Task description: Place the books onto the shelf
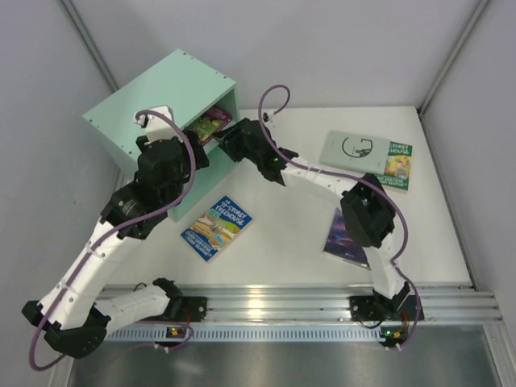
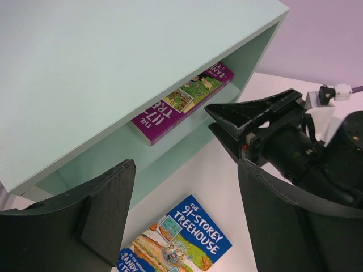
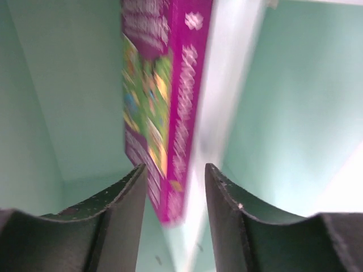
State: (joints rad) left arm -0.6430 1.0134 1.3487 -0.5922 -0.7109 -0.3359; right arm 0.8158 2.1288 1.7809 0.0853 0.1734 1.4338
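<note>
The shelf (image 1: 153, 97), a mint-green cabinet, is shown at the far left of the white surface (image 1: 290, 234). The magenta-green book (image 2: 184, 102) is seen lying flat on the dividing board, in the upper compartment, close to the front edge. The right gripper (image 2: 209, 118) is held at the shelf opening; its jaws are parted and released, with the book's near end just beside their tips, blurred in the wrist view. The left gripper (image 2: 186, 167) is poised beside the shelf with its jaws spread wide and nothing between them. The blue-yellow book (image 1: 216, 227) is left flat on the surface in front of the shelf. The green book (image 1: 395, 165) is placed far right, and the dark purple-blue book (image 1: 345, 234) is partly hidden under the right arm.
</note>
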